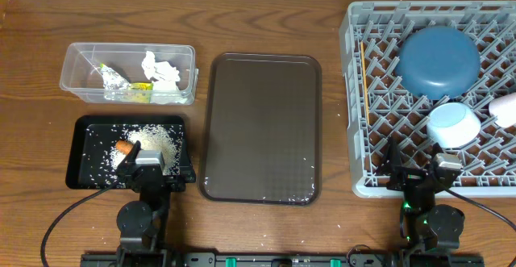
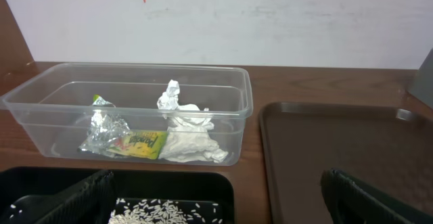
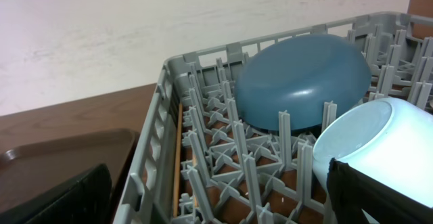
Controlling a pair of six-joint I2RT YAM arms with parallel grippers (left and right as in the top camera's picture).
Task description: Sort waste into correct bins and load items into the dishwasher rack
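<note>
At the near edge of the table, the left gripper (image 1: 145, 156) hangs over the near right part of the black tray (image 1: 76, 150), jaws spread wide and empty. The rice grains (image 1: 153, 140) and carrot (image 1: 122, 147) lie in that tray just to its far left. Paper (image 1: 161, 67) and foil wrapper (image 1: 121, 85) sit in the clear tub (image 1: 129, 47) farther off. The right gripper (image 1: 418, 164), equally wide and empty, sits at the near wall of the rack (image 1: 352, 98), which holds the large blue bowl (image 1: 438, 61), small light-blue bowl (image 1: 454, 124), white cup (image 1: 506, 108) and chopsticks (image 1: 364, 81), whose long axis runs near to far along its left wall. A few pale specks, possibly grains, dot the near edge of the serving tray (image 1: 262, 122), to the right of the left gripper, which is the nearer arm.
</note>
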